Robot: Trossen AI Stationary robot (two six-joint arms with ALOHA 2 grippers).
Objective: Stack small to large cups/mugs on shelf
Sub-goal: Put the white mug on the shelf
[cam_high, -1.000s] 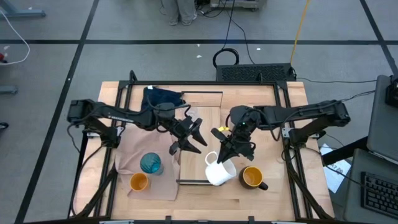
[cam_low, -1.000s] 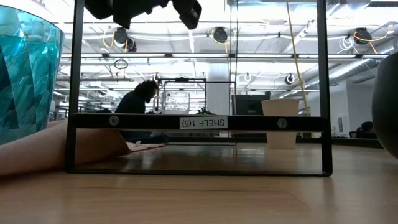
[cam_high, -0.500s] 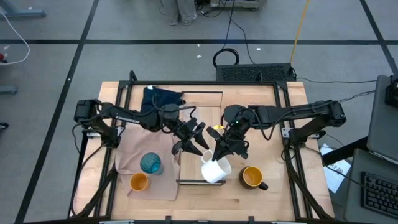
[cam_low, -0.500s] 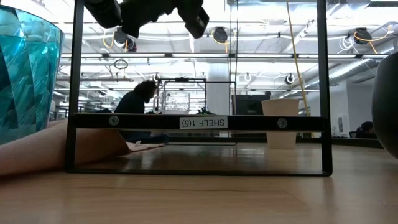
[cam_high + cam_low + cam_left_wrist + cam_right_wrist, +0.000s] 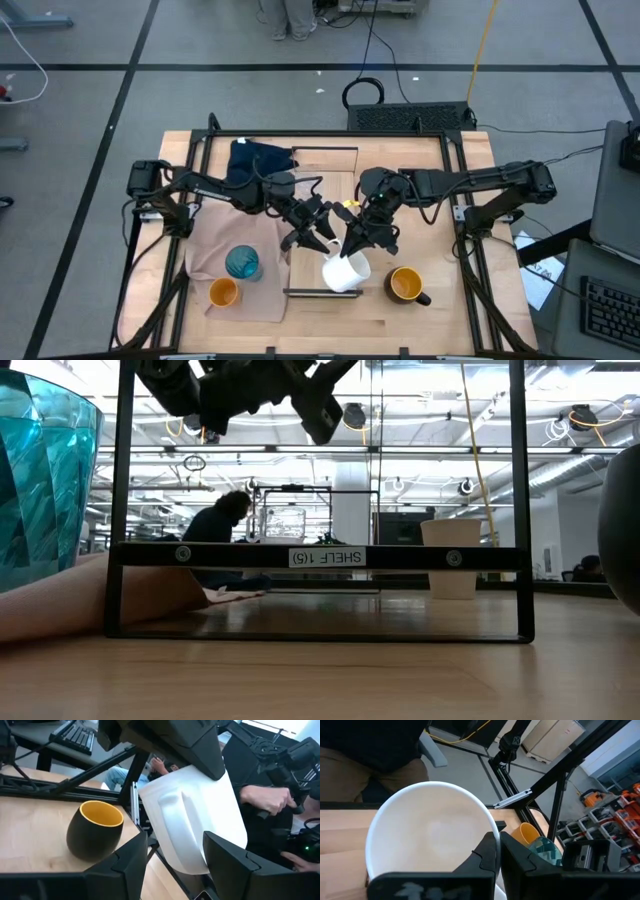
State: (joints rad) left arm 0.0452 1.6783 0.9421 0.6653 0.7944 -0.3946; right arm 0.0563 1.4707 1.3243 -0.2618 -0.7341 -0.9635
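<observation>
Over the middle of the table, the right gripper (image 5: 352,240) holds the white mug (image 5: 345,272) off the surface, its two fingers (image 5: 490,851) pinched together on the rim, one inside and one outside the wall. The mug hangs tilted above the near end of the shelf (image 5: 336,190), a light-wood plank with thin black framing that runs from twelve toward six o'clock through the table's centre. Just at nine o'clock of the mug, the left gripper (image 5: 318,228) faces it with its fingers (image 5: 131,861) part open and nothing between them; in the left wrist view the mug's body (image 5: 195,820) and handle fill the space just ahead of those fingers, not touched.

At three o'clock of the mug, the black mug with the yellow-orange inside (image 5: 406,285) stands upright on the bare wood. On the beige cloth (image 5: 205,245) toward eight o'clock stand the teal ribbed tumbler (image 5: 242,264) and, nearer the table's front edge, the small orange cup (image 5: 223,292), apart from each other. A dark blue cloth (image 5: 258,158) lies at eleven o'clock, near the far end of the shelf. From table height, a beige-grey cup (image 5: 449,558) shows beyond the shelf's black end frame (image 5: 318,556).
</observation>
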